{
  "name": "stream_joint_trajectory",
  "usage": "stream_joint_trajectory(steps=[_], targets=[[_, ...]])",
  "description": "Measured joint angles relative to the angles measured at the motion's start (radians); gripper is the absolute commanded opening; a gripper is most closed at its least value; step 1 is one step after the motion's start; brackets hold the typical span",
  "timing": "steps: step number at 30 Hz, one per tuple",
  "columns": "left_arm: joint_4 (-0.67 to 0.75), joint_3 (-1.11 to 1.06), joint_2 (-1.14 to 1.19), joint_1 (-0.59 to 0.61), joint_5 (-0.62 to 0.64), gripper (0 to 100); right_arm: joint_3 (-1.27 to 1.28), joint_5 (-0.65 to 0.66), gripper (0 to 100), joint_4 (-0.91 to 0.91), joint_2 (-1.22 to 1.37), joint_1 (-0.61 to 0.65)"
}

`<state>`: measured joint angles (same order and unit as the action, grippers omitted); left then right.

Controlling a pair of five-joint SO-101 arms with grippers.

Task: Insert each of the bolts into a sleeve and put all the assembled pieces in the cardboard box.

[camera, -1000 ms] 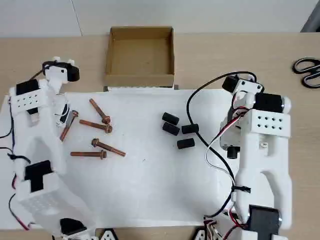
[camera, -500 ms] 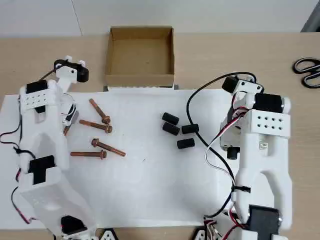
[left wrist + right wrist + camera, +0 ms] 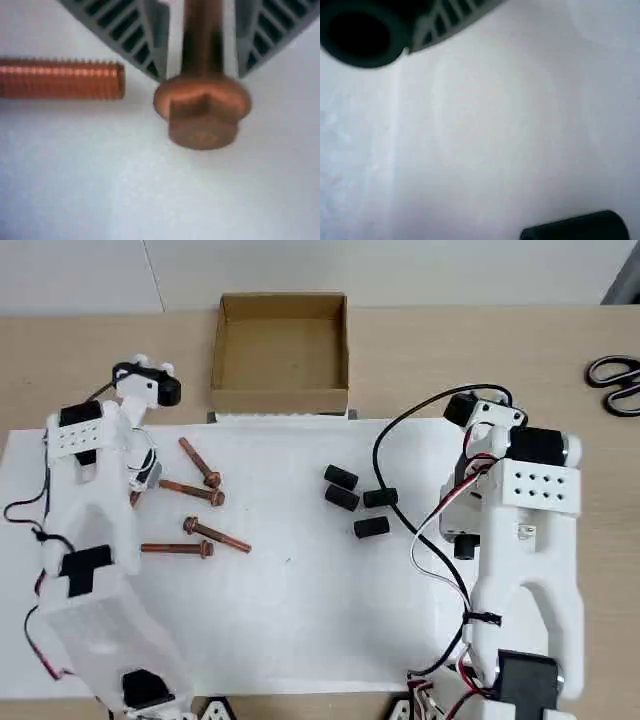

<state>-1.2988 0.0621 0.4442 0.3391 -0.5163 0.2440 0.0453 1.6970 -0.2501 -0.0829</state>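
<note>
In the high view, the open cardboard box (image 3: pixel 280 350) stood on the bench (image 3: pixel 450 350), at the far edge of a white mat (image 3: pixel 300 620). Four copper-coloured bolts (image 3: pixel 217 535) lay loose on the left half of the mat. A fifth bolt (image 3: pixel 133 498) was mostly covered by the left gripper (image 3: pixel 143 478), which hung low just beside them. Four black sleeves (image 3: pixel 341 477) lay in a small group near the middle of the mat, well apart from the bolts. One pair of scissors (image 3: pixel 615 380) lay at the right edge of the bench.

In the left wrist view, the two grey ribbed fingers (image 3: pixel 135 35) stood apart, one on each side of the fifth bolt's shank. A thin strip of mat showed on each side, so they did not press it. Its flanged hexagonal head lay just past the fingertips. The threaded end of another bolt (image 3: pixel 60 80) lay just beside one finger.

In the right wrist view, a grey ribbed part of the right gripper (image 3: pixel 451 16) was just beside one sleeve seen end-on (image 3: pixel 357 32), and a second sleeve (image 3: pixel 575 227) lay apart from it. Whether this gripper was open or closed, I could not tell.
</note>
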Motion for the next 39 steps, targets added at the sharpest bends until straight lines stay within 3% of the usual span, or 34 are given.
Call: stream_joint_trajectory(steps=[7, 11, 22, 33, 39], targets=[[-0.002, 0.068, 0.075, -0.002, 0.020, 8, 0.000, 0.000, 0.4, 0.000, 0.000, 0.000], [-0.005, 0.078, 0.084, -0.011, 0.046, 0, 0.000, 0.000, 0.4, 0.000, 0.000, 0.000], [-0.054, 0.098, 0.080, -0.041, 0.086, 0, 0.000, 0.000, 0.4, 0.000, 0.000, 0.000], [-0.221, 0.097, -0.244, -0.089, 0.176, 0, 0.003, 0.000, 0.4, 0.011, -0.190, 0.100], [-0.391, 0.097, -0.399, -0.144, 0.348, 0, 0.003, 0.000, 0.3, 0.017, -0.448, 0.192]])
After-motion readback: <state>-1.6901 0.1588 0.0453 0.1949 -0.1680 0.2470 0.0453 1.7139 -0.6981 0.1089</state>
